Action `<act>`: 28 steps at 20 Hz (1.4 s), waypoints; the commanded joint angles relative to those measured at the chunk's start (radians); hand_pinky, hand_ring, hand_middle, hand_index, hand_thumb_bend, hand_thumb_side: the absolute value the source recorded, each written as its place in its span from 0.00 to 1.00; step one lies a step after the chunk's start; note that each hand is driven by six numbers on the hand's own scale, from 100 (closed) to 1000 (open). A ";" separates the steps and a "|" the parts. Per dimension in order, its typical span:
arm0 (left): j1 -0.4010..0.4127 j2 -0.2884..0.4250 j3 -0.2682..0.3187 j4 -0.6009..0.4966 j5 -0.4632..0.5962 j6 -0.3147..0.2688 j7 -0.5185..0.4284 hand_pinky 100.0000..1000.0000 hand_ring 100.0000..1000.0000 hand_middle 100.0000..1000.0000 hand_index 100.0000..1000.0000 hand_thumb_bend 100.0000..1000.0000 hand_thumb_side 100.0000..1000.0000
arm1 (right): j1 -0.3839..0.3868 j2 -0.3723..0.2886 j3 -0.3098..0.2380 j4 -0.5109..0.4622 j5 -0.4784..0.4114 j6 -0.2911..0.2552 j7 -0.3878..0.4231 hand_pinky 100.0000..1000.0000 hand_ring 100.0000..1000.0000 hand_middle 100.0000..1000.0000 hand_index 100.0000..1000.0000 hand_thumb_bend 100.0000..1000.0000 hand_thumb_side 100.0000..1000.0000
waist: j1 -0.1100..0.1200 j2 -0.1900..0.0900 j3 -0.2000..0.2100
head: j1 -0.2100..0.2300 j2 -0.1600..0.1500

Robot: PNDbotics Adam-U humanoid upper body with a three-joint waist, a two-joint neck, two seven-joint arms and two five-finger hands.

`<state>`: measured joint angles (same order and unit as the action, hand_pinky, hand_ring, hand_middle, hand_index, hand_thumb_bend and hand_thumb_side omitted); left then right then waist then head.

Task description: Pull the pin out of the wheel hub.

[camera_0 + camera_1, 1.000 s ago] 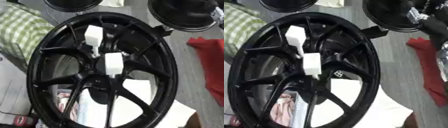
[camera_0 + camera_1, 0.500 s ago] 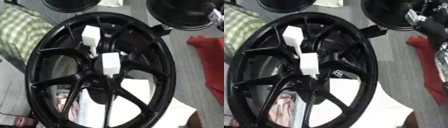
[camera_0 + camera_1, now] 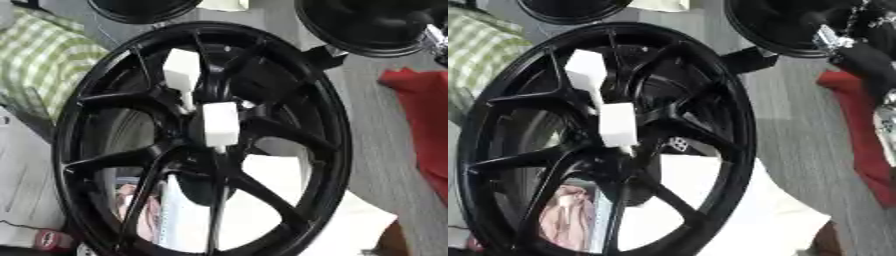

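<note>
A black spoked wheel hub (image 3: 114, 97) fills the middle of both views, lying tilted. A white block-shaped pin (image 3: 220, 124) sticks out of its centre. A second white block (image 3: 181, 69) sits just above it between the spokes. My right arm (image 3: 866, 64), black with a silver joint, comes in at the upper right of the right eye view, well away from the pin. A silvery part (image 3: 885, 120) shows at the right edge over the red cloth; I cannot make out the fingers. My left hand shows in no view. Nothing touches the pin.
A green checked cloth (image 3: 44, 65) lies at the left and a red cloth (image 3: 420, 115) at the right on the grey floor (image 3: 376, 150). Two black round objects (image 3: 367, 25) stand beyond the wheel. White paper (image 3: 262, 210) and a printed picture (image 3: 562, 220) lie beneath the spokes.
The whole picture has drifted slightly, so the camera has moved. The pin and the white block keep their places on the wheel.
</note>
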<state>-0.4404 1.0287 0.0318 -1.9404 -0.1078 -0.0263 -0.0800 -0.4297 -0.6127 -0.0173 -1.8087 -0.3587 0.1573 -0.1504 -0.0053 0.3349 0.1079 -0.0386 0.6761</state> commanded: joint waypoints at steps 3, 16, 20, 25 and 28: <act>-0.019 0.143 -0.065 -0.006 -0.031 -0.002 -0.150 0.71 0.69 0.66 0.78 0.00 0.72 | -0.001 -0.046 -0.001 -0.005 0.006 0.000 0.007 0.87 0.73 0.56 0.72 0.31 0.15 | 0.010 -0.028 0.005 | -0.003 0.005; -0.140 0.219 -0.233 -0.039 -0.054 -0.023 -0.623 0.73 0.76 0.72 0.80 0.07 0.83 | -0.004 -0.065 0.014 0.003 0.013 0.005 0.026 0.87 0.73 0.56 0.72 0.30 0.15 | 0.024 -0.042 0.010 | -0.007 0.008; -0.208 0.198 -0.273 -0.006 -0.013 -0.025 -0.740 0.73 0.76 0.72 0.81 0.06 0.85 | -0.009 -0.065 0.020 0.005 0.015 0.008 0.034 0.87 0.73 0.56 0.72 0.30 0.15 | 0.026 -0.046 0.005 | -0.004 0.010; -0.319 0.144 -0.320 0.055 0.014 -0.014 -0.811 0.73 0.76 0.72 0.81 0.06 0.87 | -0.007 -0.065 0.022 0.008 0.015 0.009 0.037 0.87 0.73 0.56 0.72 0.30 0.15 | 0.027 -0.051 0.004 | -0.003 0.015; -0.395 0.099 -0.361 0.099 0.011 -0.004 -0.825 0.73 0.75 0.72 0.82 0.07 0.87 | -0.006 -0.064 0.023 0.011 0.015 0.009 0.039 0.87 0.73 0.56 0.72 0.30 0.15 | 0.028 -0.053 0.005 | -0.002 0.018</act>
<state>-0.8183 1.1204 -0.3265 -1.8549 -0.1014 -0.0334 -0.8958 -0.4231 -0.6467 0.0125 -1.7943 -0.3500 0.1680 -0.1142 0.0225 0.3114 0.1119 -0.0427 0.6924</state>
